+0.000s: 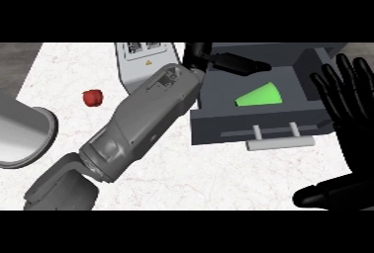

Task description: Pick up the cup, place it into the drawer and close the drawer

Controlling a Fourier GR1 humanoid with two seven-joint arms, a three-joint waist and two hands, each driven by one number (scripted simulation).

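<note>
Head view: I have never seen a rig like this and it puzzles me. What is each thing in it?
The picture is taken from the robot's head, looking steeply down at a white counter. The long grey shape is the robot's left forearm. The black left hand at its end is over an open drawer and holds nothing. The green cup lies on its side in that drawer. The black right hand rests open at the right edge, fingers up. Also on the counter are a small red object and, at the left edge, a grey round container.
</note>
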